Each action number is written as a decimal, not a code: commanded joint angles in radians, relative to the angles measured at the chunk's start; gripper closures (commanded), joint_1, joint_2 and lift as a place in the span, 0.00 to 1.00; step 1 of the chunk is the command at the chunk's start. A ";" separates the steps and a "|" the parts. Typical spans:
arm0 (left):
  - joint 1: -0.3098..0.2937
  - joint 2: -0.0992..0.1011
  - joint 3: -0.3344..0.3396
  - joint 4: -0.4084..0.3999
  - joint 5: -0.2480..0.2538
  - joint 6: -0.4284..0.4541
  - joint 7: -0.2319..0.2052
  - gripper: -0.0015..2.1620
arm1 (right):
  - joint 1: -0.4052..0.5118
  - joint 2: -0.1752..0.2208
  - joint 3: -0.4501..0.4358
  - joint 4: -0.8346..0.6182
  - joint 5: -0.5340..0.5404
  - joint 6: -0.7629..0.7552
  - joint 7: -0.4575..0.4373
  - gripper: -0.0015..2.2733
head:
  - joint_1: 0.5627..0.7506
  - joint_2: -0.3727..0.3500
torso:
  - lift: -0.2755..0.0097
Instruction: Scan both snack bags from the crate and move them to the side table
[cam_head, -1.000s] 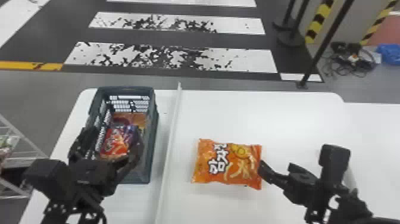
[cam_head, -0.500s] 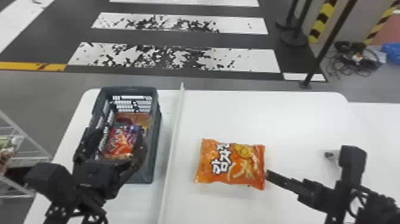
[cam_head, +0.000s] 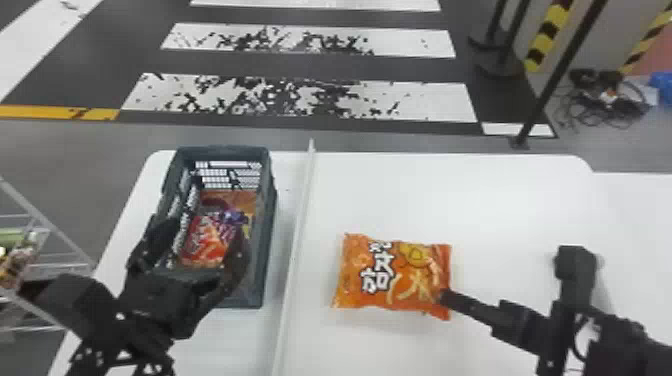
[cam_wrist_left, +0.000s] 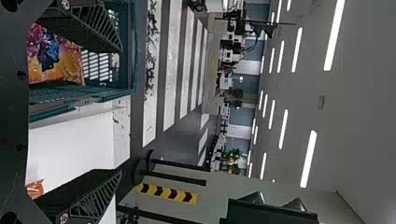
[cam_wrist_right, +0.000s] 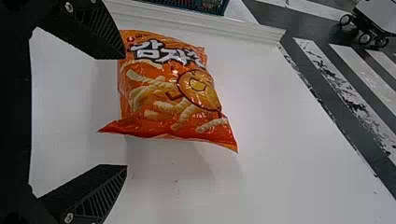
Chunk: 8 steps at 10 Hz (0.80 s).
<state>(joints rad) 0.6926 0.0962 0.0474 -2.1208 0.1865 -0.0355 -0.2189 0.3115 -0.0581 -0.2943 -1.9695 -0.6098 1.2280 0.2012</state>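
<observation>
Orange snack bag (cam_head: 392, 275) lies flat on the bench (cam_head: 500, 200), right of the divider (cam_head: 300, 215) and well in from the far edge; the right gripper (cam_wrist_right: 126, 111) has its fingers wide apart and empty, one tip at the bag's right-hand side, contact uncertain. Step judged to be picking up this bag: best centre the spread fingers across its body, lower close to the bench, then close gently so the film neither slides nor bursts. Left gripper (cam_head: 207, 227), also spread and empty, sits over the crate (cam_head: 272, 225) near the bench's left edge, best kept clear.
</observation>
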 joint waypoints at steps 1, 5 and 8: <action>0.001 -0.001 0.002 0.001 0.001 0.001 -0.004 0.04 | -0.032 0.000 0.015 0.051 -0.001 0.002 0.006 0.04 | 0.70 0.55 | 0.86; 0.007 -0.003 0.003 0.009 0.004 0.004 -0.004 0.04 | -0.094 0.000 0.037 0.161 0.018 0.002 0.040 0.04 | 0.70 0.59 | 0.86; 0.007 -0.006 0.003 0.012 0.004 0.004 -0.005 0.04 | -0.124 -0.002 0.037 0.225 0.025 -0.005 0.069 0.23 | 0.70 0.60 | 0.86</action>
<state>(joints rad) 0.6995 0.0915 0.0506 -2.1096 0.1902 -0.0313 -0.2237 0.1923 -0.0586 -0.2577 -1.7527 -0.5859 1.2238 0.2674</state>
